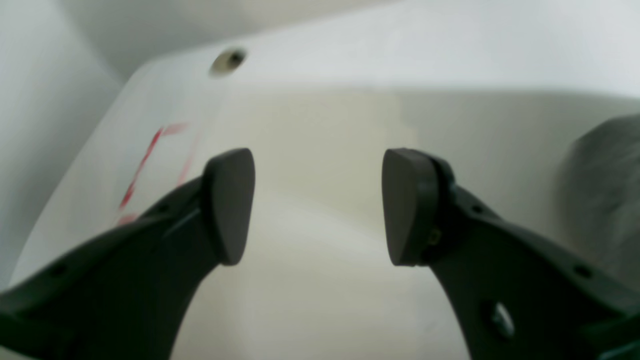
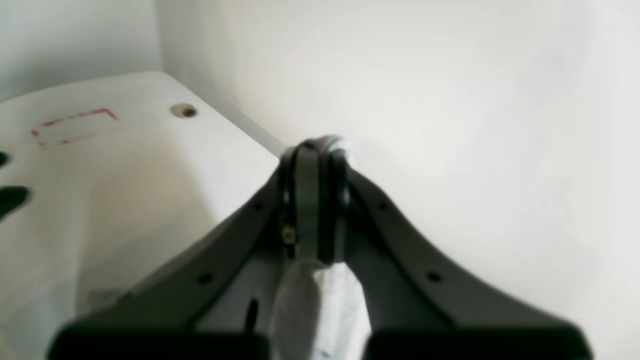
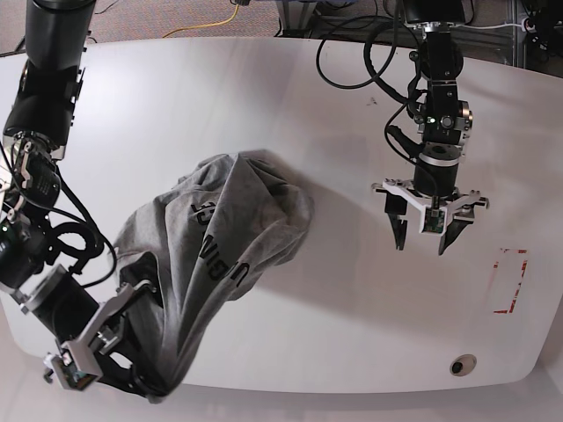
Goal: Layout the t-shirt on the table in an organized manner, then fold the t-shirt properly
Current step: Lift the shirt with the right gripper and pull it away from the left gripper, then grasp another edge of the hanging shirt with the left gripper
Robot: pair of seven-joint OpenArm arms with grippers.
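base view: t-shirt (image 3: pixel 220 255) (bunched) trails diagonally up-right from clamping right gripper (image 3: pixel 151 387); left gripper (image 3: pixel 424 239) spread.

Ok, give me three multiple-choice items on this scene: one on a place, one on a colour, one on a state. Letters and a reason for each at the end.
1. Where does the t-shirt lie on the table in the base view?
A. left of centre, reaching the near edge
B. on the red outline
C. at the far edge

2. What colour is the rectangular outline mark on the table?
A. blue
B. red
C. green

3. How does the left hand stand?
A. shut on the t-shirt
B. shut on nothing
C. open, holding nothing

Answers:
1 A: the grey heap spreads left of centre down to the right hand, which pinches its fabric at the near edge.
2 B: the mark shows red in all three views.
3 C: the left wrist view shows a wide gap between its pads with only bare table there.
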